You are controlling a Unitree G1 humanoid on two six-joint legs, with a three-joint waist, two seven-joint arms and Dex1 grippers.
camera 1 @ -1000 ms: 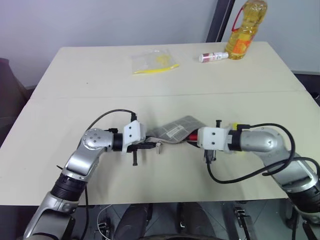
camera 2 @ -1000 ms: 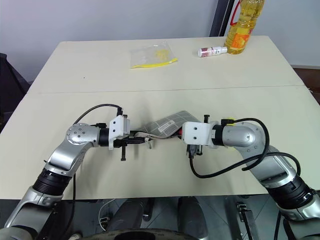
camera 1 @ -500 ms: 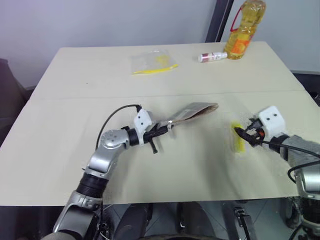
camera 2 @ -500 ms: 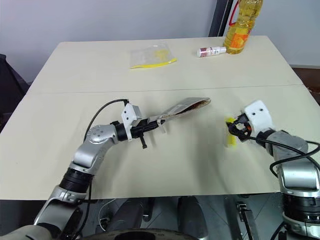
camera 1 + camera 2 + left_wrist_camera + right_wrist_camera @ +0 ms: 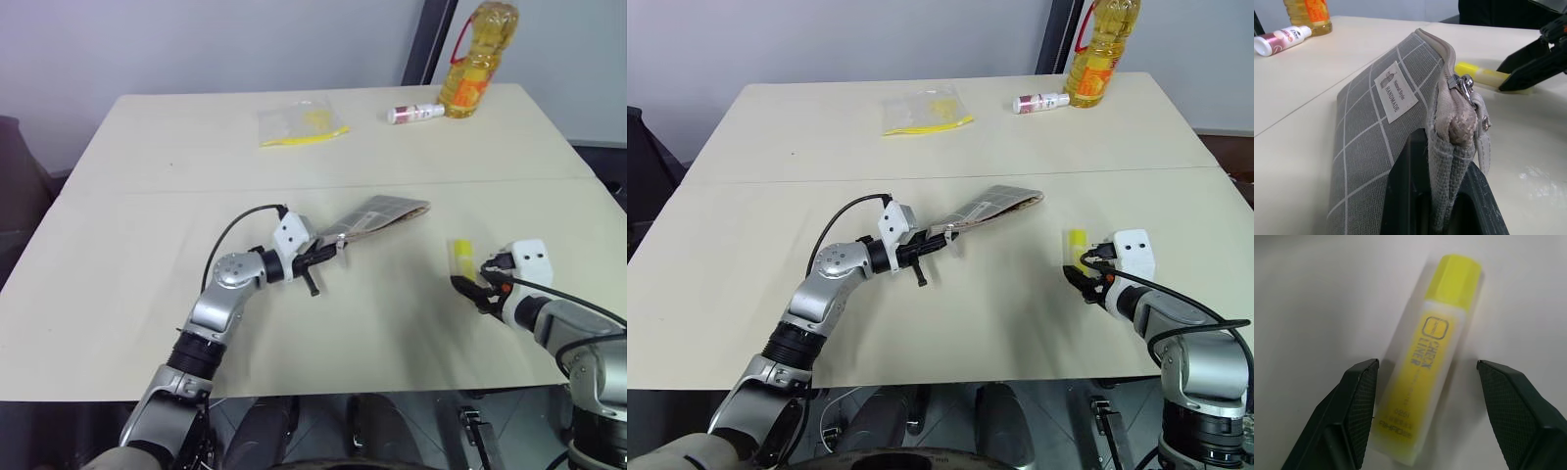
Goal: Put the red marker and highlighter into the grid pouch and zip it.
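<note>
I'm looking at a beige table (image 5: 147, 294) with a seam across the middle and a grey wall behind it. At the far edge stand a bottle of yellow cooking oil (image 5: 474, 61), a small white tube with a red label (image 5: 416, 112) lying just beside it, and a clear bag with yellow contents (image 5: 299, 121) further to the left.

The left gripper (image 5: 328, 257) is clamped tight on the zipper end of the grid pouch (image 5: 377, 215). The pouch is lifted at the gripped end and slopes away, with its far end towards the middle of the table. From the left wrist view I see the pouch's (image 5: 1371, 147) fabric edge pinched between the two black fingers (image 5: 1405, 196), the metal zipper pull (image 5: 1465, 84) at the top of that end, and the white label facing out. I can't see the red marker from here, and I can't tell how far the zipper is closed.

The right gripper (image 5: 472, 291) is partly open and holds nothing. It hovers low at the near end of the highlighter (image 5: 460, 258), which lies flat on the table, well right of the pouch. In the right wrist view the highlighter (image 5: 1427, 357) lies between the spread fingers (image 5: 1359, 396), touching neither.
</note>
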